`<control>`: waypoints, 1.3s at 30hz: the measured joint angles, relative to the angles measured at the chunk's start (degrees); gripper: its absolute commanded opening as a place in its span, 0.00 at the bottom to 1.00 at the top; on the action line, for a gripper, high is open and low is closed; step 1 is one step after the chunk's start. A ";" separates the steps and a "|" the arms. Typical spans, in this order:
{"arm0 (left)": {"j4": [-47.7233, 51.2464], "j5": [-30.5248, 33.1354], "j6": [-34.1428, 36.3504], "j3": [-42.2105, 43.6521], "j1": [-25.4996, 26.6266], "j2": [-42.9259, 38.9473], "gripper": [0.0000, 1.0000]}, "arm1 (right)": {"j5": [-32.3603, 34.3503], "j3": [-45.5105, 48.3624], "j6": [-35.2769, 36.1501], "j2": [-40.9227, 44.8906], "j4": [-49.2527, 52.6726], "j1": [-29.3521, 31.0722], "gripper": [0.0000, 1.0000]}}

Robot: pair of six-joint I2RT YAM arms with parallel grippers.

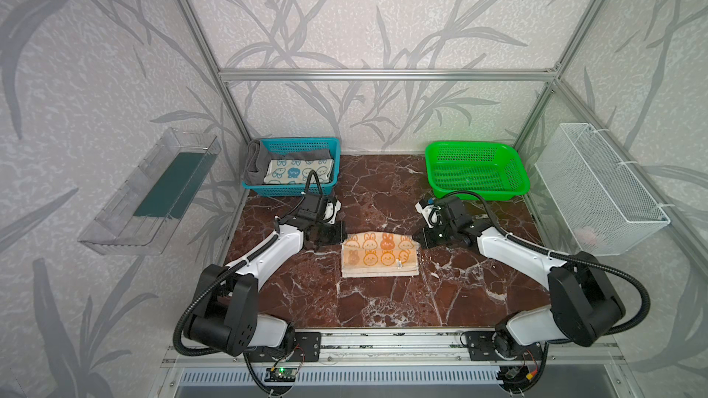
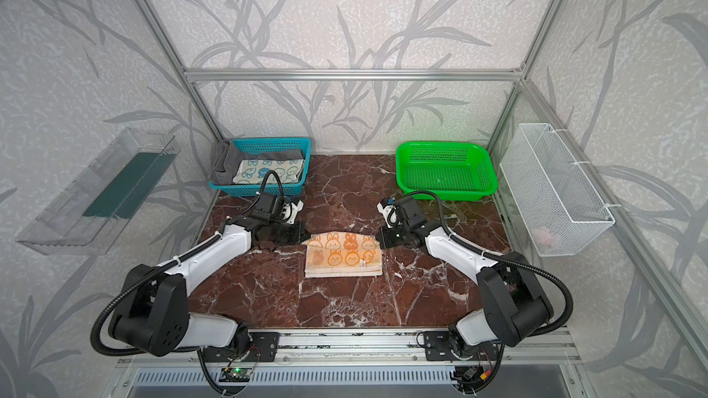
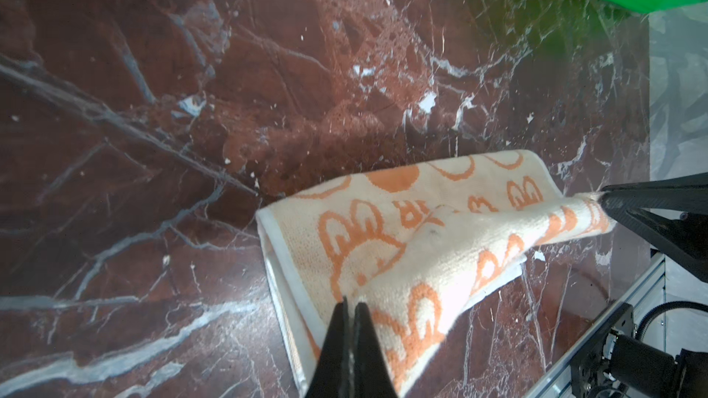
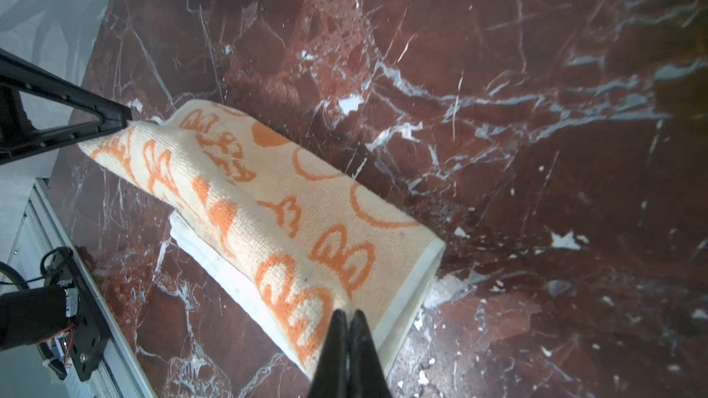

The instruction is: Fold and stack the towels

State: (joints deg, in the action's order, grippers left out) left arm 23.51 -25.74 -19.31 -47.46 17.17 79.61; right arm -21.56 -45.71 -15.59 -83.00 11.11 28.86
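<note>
Marble-patterned table [image 1: 387,300], red-brown with white veins, stands inside an aluminium frame [image 1: 383,73] with leaf-printed walls [image 1: 344,13]. Orange towel [image 1: 377,258] lies folded at table centre; left jaws and right jaws each clench one far corner of its top layer. Both top views, not the wrist views, show the blue basket [image 2: 268,142] holding the grey towel [image 2: 224,162] and white towel [image 2: 253,170] with blue bunny prints; wrist views show the raised layer close up.
</note>
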 measured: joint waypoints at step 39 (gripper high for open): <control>9.64 7.45 -9.42 -1.57 3.28 -2.62 0.67 | 2.73 1.84 22.82 10.93 7.15 14.49 0.67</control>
State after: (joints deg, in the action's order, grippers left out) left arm 33.15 -18.28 -28.73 -49.04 20.45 76.99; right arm -18.83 -43.88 7.22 -72.07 18.26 43.35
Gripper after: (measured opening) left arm 0.633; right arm 0.642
